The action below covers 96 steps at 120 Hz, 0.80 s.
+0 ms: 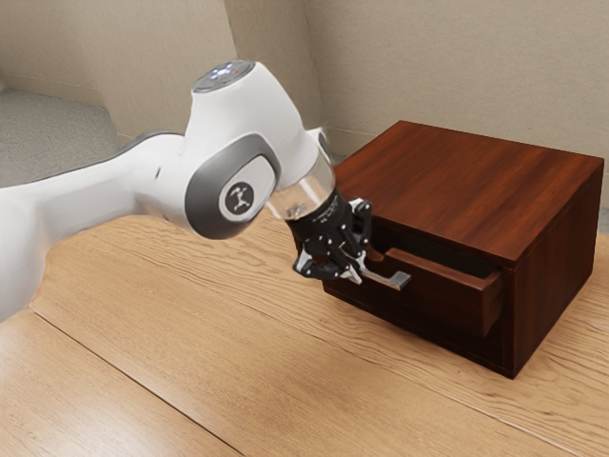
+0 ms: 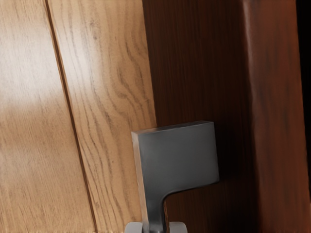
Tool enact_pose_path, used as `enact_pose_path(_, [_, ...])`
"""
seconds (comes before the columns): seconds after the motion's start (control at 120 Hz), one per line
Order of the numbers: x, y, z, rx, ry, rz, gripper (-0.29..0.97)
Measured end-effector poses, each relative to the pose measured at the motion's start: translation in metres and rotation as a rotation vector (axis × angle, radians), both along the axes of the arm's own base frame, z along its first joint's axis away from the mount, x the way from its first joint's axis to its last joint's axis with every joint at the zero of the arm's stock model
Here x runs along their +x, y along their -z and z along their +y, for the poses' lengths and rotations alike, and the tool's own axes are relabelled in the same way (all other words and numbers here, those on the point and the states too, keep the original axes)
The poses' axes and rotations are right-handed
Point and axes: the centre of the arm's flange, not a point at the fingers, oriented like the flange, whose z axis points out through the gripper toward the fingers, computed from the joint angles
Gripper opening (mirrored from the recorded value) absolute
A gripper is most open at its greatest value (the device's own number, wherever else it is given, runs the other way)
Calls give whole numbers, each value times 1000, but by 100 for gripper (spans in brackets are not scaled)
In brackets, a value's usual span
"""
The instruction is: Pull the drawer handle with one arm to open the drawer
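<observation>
Jaws are clamping shut on the grey metal bar handle (image 1: 390, 278) (image 2: 177, 155), a pale fingertip (image 2: 133, 228) pressing each side of its narrow stem; nothing else is in them.

The handle is sitting on the front of the dark reddish-brown wooden drawer (image 1: 447, 300). The drawer is standing partly out of the matching dark wooden cabinet (image 1: 457, 181), at the exterior view's right on the light oak-plank desk (image 1: 238, 381).

Risks you're facing:
- The grip is lying about the handle's middle, not its near end. If the pull goes off-centre, it could be twisting the drawer and jamming it in its slot.
- If you're pulling at a slant to the drawer's travel, the pads could be sliding off the smooth metal.
- The cabinet looks unanchored, so a jammed drawer may be dragging the whole box across the desk.

The handle's long axis is running level with the desk, along the drawer front. The drawer front is facing toward the exterior view's near left, the way out.
</observation>
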Motion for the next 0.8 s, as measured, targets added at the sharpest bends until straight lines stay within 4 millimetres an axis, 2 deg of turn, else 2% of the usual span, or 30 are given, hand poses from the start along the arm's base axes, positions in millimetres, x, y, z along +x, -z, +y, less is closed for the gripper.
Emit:
enact_pose_path(0.508, [-49, 0, 4, -10, 12, 25, -5])
enact_pose_path(0.625, [-62, 0, 12, -13, 5, 28, -5])
enact_pose_path(0.8, [-70, 0, 20, -15, -7, 29, -5])
